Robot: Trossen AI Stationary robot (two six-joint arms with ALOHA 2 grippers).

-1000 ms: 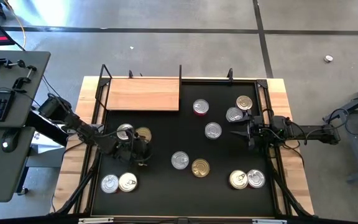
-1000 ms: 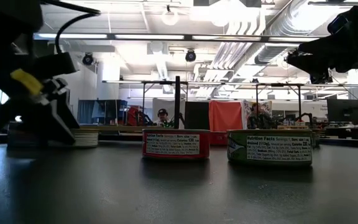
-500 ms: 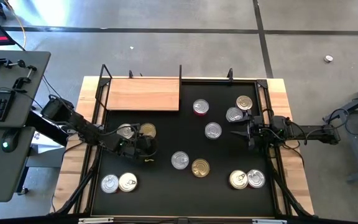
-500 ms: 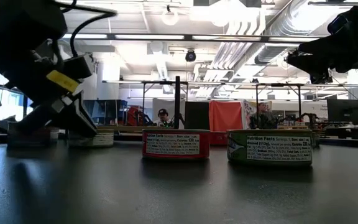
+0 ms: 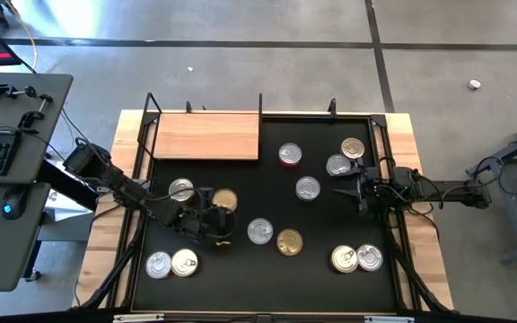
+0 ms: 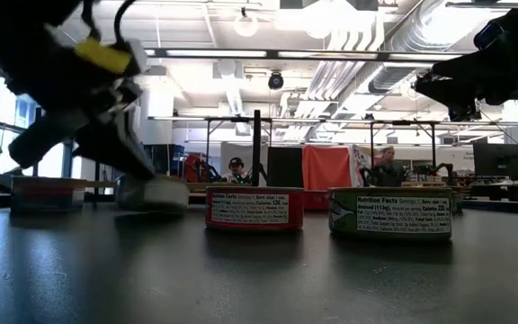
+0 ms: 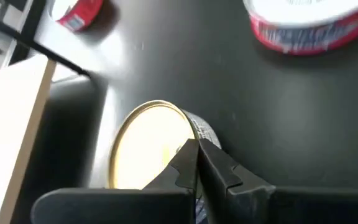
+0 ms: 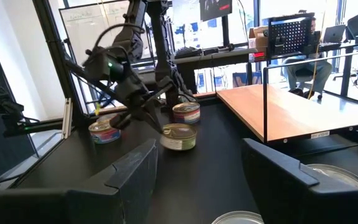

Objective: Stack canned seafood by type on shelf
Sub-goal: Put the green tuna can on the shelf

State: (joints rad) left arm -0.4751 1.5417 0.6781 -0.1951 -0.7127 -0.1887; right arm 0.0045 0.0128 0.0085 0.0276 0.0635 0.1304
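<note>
moved: left gripper [image 7: 193,144] has travelled right across the black mat [image 5: 240,278] and snapped from wide to fully closed; gold-lid can [image 5: 225,199] has slid right with it, away from the silver-lid can [image 5: 180,189] it sat next to. Right arm unchanged.
left pincer: closed, tips pinching the rim of the gold-lid can. A grasp by the rim.
gold-lid can: tilted, one edge off the mat, left of centre, below the shelf, well apart from it.
shelf: wooden board [image 5: 206,135] at the mat's far-left corner, no can on it yet.
right pincer: right gripper [image 5: 341,191] waits at the right side of the mat, jaws wide, empty, just beside a silver-lid can [image 5: 308,187].
step: early, looks like a missed pick or a nudge on the first can; sorting not started.
next move: my read is to reopen, straddle the gold-lid can across its width, close, lift, then carry it to the shelf. Leave room there for a second pile of the other type.
count, cans: twelve on the mat, all singles, none stacked.
count, lids: roughly four or five gold, the rest silver; exact split unclear from above.
count, shelf: one.
count, arms: two.
</note>
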